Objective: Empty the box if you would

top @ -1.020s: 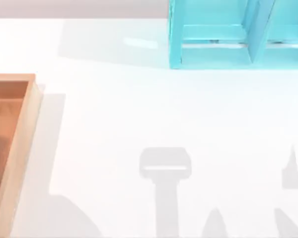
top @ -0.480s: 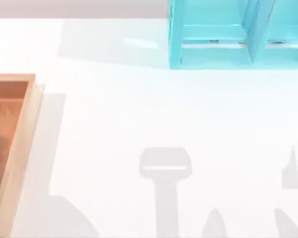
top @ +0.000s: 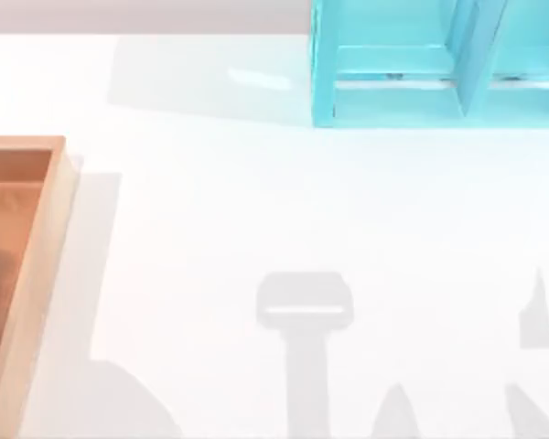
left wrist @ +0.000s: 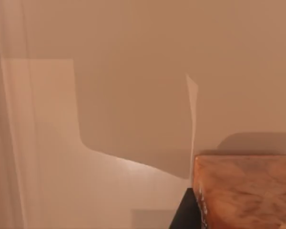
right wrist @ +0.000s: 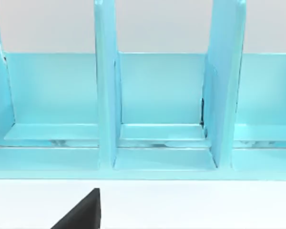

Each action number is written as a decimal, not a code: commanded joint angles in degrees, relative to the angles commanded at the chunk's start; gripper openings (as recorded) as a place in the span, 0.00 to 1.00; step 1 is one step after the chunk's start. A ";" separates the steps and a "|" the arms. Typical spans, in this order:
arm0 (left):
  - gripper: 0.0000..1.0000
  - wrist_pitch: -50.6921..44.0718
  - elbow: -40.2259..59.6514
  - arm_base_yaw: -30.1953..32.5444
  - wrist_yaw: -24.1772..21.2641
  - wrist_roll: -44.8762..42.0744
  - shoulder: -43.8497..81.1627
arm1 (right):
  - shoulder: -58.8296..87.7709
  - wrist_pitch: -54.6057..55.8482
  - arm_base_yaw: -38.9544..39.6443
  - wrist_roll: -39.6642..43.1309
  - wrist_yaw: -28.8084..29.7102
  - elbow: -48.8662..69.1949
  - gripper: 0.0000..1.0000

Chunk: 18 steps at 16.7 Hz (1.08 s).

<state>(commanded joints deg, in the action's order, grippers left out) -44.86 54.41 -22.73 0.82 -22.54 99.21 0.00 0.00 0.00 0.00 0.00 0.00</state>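
Shallow rectangular wooden box (top: 38, 274), tan rim, orange-brown floor: table's left edge, nine o'clock, partly cropped. White table (top: 284, 210): arm shadows at six o'clock. Turquoise blue shelf-like frame (top: 439, 64) with upright dividers: far edge, one o'clock. Left and right grippers: spread or pressed together, cannot tell.

Rendered tabletop test scene

A plain white table (top: 284, 210) is filling the top view, bearing a wooden box (top: 37, 274) at its left and a turquoise shelf frame (top: 393, 101) at its far right, with flat shadows lying across it.
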 joint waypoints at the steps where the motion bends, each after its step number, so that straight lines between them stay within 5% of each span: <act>1: 0.02 0.00 0.00 0.00 0.00 0.00 0.00 | 0.00 0.00 0.00 0.00 0.00 0.00 1.00; 12: 0.00 -0.75 0.56 -0.18 -0.26 -0.77 -0.96 | 0.00 0.00 0.00 0.00 0.00 0.00 1.00; 18: 0.00 -15.85 12.97 -1.14 -5.35 -4.45 -10.56 | 0.00 0.00 0.00 0.00 0.00 0.00 1.00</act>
<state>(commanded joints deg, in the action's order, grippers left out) -60.72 67.38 -23.87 -4.53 -27.00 88.65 0.00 0.00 0.00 0.00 0.00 0.00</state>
